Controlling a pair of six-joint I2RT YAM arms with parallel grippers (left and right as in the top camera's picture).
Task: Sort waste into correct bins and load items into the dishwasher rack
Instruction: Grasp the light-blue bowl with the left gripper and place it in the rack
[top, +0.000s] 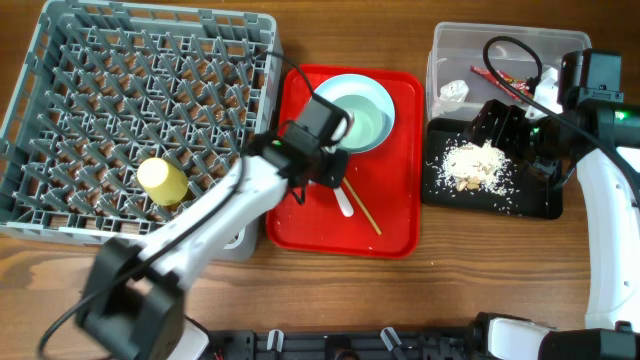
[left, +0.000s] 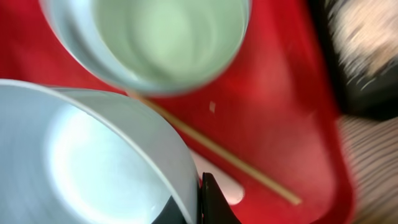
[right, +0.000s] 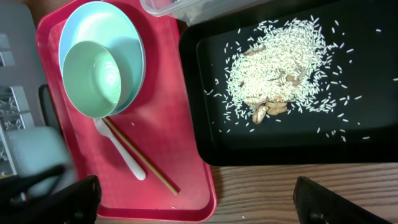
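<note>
While the left gripper (top: 322, 168) grips a round pale mint bowl (left: 93, 155) by its rim, mouth up, over the red serving tray (top: 400, 215), thin wooden chopstick (top: 363, 210) flat there, long axis diagonal, far-left to near-right, right gripper (right: 199, 202) spread wide above shallow black tray (right: 211, 137).

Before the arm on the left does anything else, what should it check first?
1. Left gripper clamped on the near pale bowl at its rim: looks ok.
2. Large grey plastic pegged rack has free pegs beside the small yellow cup: ok.
3. Second mint bowl sits level on the round pale blue plate: ok.
4. Right gripper open, empty, over the shallow black tray, away from the red serving tray: ok.
5. Held bowl clear of the white plastic fork and wooden chopstick: ok.
</note>
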